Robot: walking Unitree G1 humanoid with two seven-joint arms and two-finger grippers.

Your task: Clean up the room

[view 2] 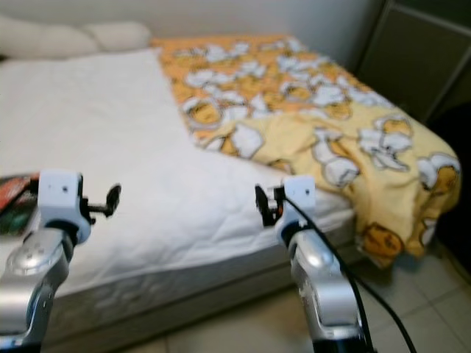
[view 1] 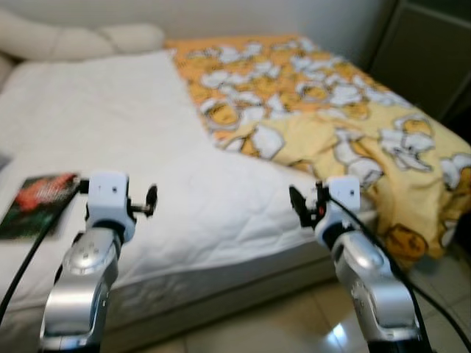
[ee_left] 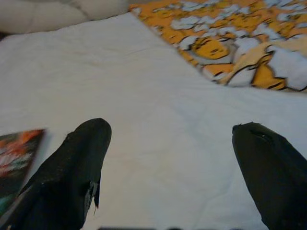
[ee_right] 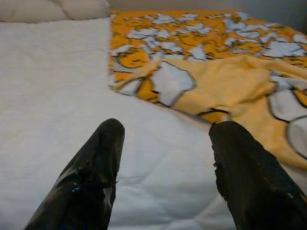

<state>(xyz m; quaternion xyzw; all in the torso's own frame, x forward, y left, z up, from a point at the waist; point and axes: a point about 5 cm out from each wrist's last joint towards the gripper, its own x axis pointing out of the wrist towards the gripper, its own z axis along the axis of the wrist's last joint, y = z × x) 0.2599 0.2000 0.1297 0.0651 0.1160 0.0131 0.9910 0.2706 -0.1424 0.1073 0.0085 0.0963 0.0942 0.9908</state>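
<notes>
A yellow-orange blanket with white cartoon figures lies rumpled over the right half of the bed and hangs off its right side. The left half is bare white quilted mattress. A dark book with a red picture lies flat near the bed's left front edge. My left gripper is held open above the white mattress, just right of the book. My right gripper is open too, over the bed's front edge, with the blanket's folded border a little beyond its fingertips. Neither holds anything.
Cream pillows rest at the head of the bed, far left. A dark cabinet stands at the back right. Glossy tiled floor runs along the front of the bed beneath my arms.
</notes>
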